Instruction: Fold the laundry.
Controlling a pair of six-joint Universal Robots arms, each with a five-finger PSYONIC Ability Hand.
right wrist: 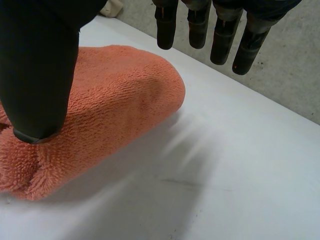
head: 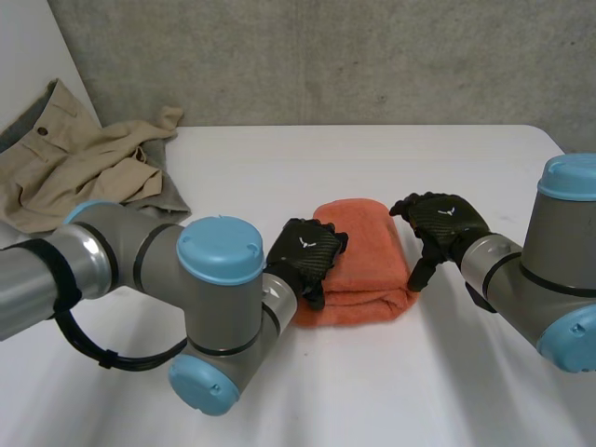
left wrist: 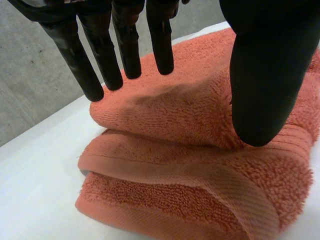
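Observation:
An orange towel [head: 363,265] lies folded in a thick stack at the middle of the white table [head: 372,158]. My left hand [head: 305,256] rests at the towel's left edge, open; its straight fingers [left wrist: 125,50] hover over the top layer [left wrist: 190,110] and the thumb [left wrist: 265,75] touches the towel. My right hand [head: 438,228] stands at the towel's right edge, open, with its thumb [right wrist: 40,75] against the towel [right wrist: 115,100] and its fingers [right wrist: 220,35] above bare table.
A crumpled beige garment [head: 84,163] lies at the table's far left corner. A grey wall [head: 372,56] runs behind the table. Bare white tabletop [right wrist: 240,170] stretches to the right of the towel and in front of it.

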